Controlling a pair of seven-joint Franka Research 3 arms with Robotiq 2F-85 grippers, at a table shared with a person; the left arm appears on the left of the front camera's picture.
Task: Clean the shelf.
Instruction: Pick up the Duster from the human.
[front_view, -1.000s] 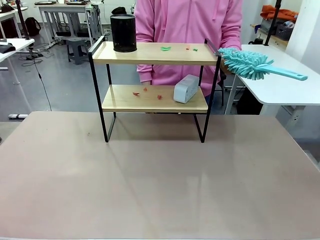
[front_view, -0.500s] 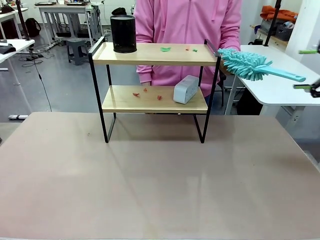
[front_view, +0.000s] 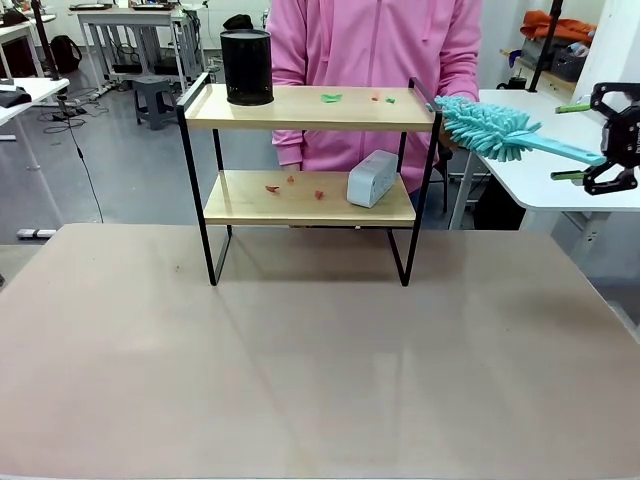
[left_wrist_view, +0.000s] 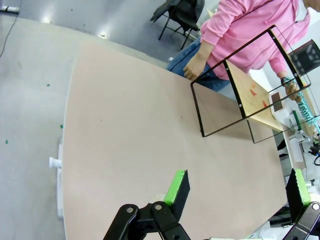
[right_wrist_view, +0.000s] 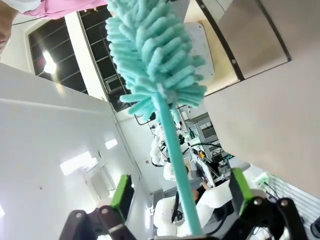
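Where the shelf stands: shelf (front_view: 290, 108) on the far half of the table (front_view: 320, 350), directly before the person; small scraps on both boards, black cup (front_view: 247, 66) on the upper, grey box (front_view: 372, 177) on the lower.
Duster: teal duster (front_view: 520, 135) held out by the person just beside the shelf's right end, handle toward the right arm.
Right gripper: right gripper (front_view: 570, 141) spread wide, handle end lying between the fingers, nothing clamped.
Left gripper: left gripper (left_wrist_view: 237, 186) spread wide, empty, well apart from the shelf.
Step in hand: judged to be taking the duster.
Method advised: centre the handle between the pads, close squarely on bare handle clear of the fluffy head, and confirm a firm hold before drawing away.
Risk: an off-centre pinch may let the handle twist.
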